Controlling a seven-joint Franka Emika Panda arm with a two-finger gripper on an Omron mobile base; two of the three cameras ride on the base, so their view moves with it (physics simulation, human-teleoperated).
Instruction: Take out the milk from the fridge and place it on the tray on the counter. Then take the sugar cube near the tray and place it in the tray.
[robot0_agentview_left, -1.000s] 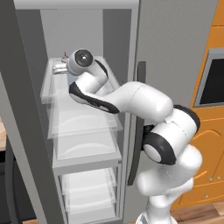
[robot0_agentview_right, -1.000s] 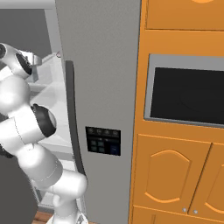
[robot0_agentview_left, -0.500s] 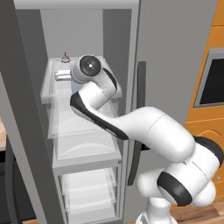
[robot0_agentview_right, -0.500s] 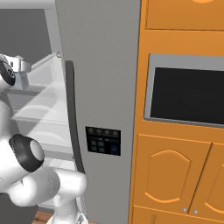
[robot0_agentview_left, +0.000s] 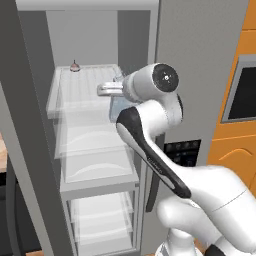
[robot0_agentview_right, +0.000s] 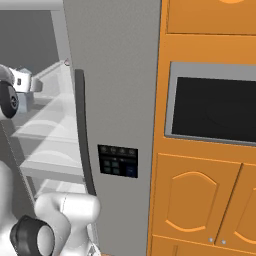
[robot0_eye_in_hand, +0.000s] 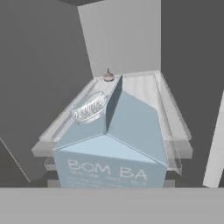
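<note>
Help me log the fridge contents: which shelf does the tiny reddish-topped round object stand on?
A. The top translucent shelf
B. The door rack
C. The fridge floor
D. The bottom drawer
A: the milk carton is held in the gripper, with the tiny reddish-topped object at the top translucent shelf's back.

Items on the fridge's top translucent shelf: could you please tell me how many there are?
1. The pale blue gabled milk carton is held in the gripper, off the shelf, close before the camera; a tiny reddish-topped round object sits at the back. Others may be hidden behind the carton.
</note>
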